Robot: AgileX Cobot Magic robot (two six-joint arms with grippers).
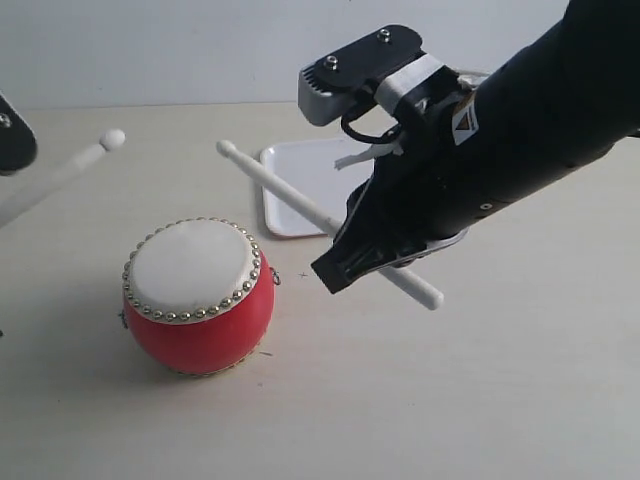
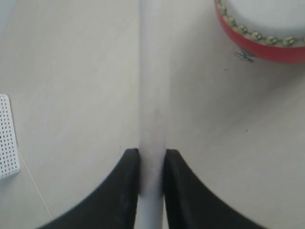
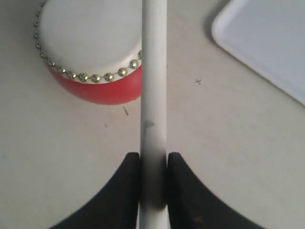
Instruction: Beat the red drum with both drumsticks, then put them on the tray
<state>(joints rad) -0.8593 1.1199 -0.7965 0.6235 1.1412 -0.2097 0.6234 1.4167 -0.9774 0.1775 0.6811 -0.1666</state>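
**Item 1. Right gripper [image 3: 153,160].** Black two-finger tool, jaws drawn in narrowly and pinching the right drumstick [image 1: 285,195], a slim pale cream rod with a small bead tip. The hold sits toward the butt. A long run of shaft projects ahead of the fingers, and a short stub trails behind.

**Item 2. Left gripper [image 2: 151,155].** Same pattern, jaws likewise closed on the shaft of the matching left drumstick [image 2: 152,86], which runs straight out ahead of the fingertips.

**Item 3. Red drum [image 1: 198,298].** Squat glossy barrel with a cream skin ringed by brass-coloured studs, standing on the pale wooden tabletop [image 1: 480,400]. It lies ahead of and below both tools. Both bead tips appear raised clear of the skin.

**Item 4. Tray [image 1: 310,180].** Flat white plastic with a low rim, just beyond the right gripper on the far side of its stick from the drum. It is partly hidden by the arm.

**Handling notes (judged).** The sticks are probably light, rigid and smooth, so a round shaft may twist or slide in a pinch. A butt-end hold suits striking. Release them low inside the rim, since they will roll. The drum looks light and round-bodied, and off-centre blows may rock or shift it.
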